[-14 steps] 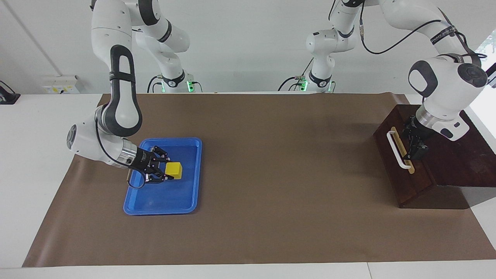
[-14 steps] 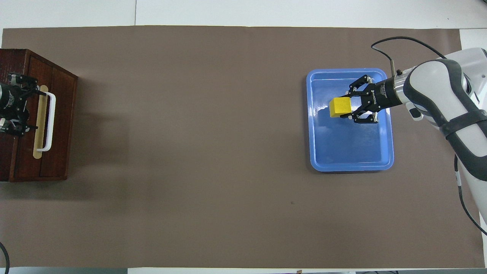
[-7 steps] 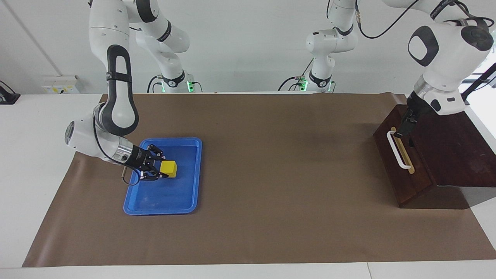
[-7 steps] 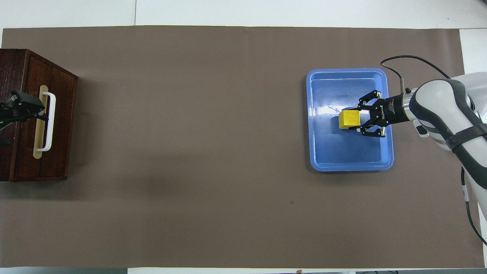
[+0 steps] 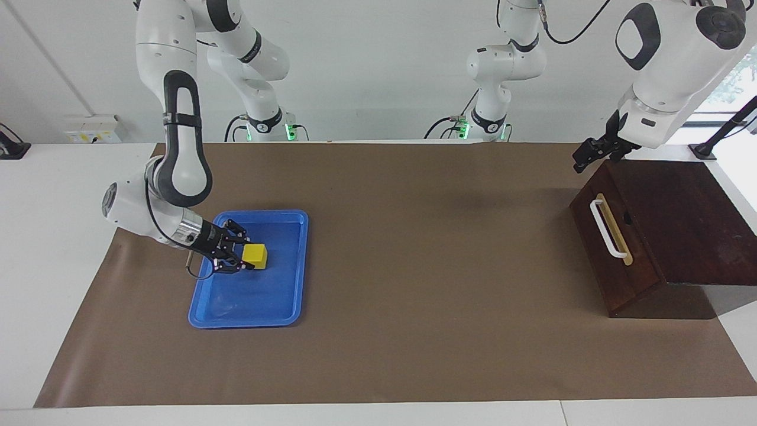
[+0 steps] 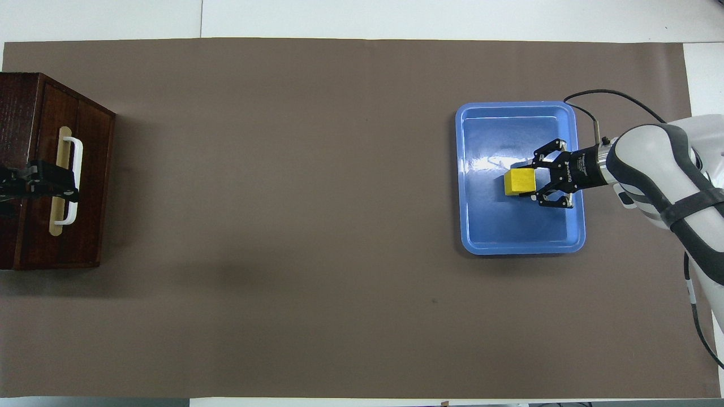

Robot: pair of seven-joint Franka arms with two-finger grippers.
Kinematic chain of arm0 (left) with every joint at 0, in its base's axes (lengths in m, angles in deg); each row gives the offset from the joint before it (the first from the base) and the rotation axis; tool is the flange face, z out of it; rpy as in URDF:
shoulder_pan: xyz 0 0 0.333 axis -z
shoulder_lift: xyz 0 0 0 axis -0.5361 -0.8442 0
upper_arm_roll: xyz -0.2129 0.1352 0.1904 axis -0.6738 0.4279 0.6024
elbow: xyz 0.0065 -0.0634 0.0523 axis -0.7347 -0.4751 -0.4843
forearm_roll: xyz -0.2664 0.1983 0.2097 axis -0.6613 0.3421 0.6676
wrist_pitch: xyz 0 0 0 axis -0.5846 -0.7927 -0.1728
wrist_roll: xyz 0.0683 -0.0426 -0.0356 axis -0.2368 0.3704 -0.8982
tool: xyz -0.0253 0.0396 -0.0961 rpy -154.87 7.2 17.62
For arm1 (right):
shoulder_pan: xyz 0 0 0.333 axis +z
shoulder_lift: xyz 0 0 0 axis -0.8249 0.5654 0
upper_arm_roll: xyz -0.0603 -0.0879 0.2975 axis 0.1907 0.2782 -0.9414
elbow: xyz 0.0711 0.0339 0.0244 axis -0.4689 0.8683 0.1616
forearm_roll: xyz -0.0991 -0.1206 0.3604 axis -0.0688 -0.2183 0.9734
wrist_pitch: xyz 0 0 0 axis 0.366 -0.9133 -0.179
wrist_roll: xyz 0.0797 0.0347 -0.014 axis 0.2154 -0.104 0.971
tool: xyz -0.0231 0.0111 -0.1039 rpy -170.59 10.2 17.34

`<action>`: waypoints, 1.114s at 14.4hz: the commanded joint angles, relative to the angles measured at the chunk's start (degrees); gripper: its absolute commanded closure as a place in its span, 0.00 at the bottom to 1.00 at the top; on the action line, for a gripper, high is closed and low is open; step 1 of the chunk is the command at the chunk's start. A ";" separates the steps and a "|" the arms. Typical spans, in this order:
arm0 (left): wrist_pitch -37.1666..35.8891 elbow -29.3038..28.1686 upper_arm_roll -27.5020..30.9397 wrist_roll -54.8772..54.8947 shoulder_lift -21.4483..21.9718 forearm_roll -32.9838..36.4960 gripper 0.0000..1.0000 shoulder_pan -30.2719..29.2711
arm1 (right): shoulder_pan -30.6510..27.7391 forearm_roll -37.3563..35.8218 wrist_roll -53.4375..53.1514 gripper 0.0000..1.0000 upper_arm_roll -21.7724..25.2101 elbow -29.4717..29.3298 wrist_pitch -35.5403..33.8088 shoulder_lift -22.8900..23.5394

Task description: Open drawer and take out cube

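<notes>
Right claw clamped on yellow cube, low inside blue tray at right arm's end of table. Left claw raised above closed drawer, fingers spread wide, holding nothing.

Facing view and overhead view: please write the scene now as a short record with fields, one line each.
drawer: closed, at the left arm's end of the table
cube: yellow, held low over the blue tray
right gripper: shut on the cube
left gripper: open, empty, raised in the air above the handle
</notes>
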 commanded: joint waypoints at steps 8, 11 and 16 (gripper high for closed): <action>0.70 2.61 -1.89 9.08 -2.32 -0.99 0.00 -0.08 | -0.29 -1.45 5.68 0.00 -0.28 -1.66 -4.77 -5.91; 1.41 2.79 -1.80 8.91 -2.32 -1.26 0.00 0.10 | 1.99 -9.88 5.85 0.00 -0.45 -2.19 -7.32 -12.41; 1.85 3.49 -1.98 9.43 -1.71 -1.35 0.00 0.71 | 3.14 -17.62 12.77 0.00 -0.89 -2.63 -13.56 -20.41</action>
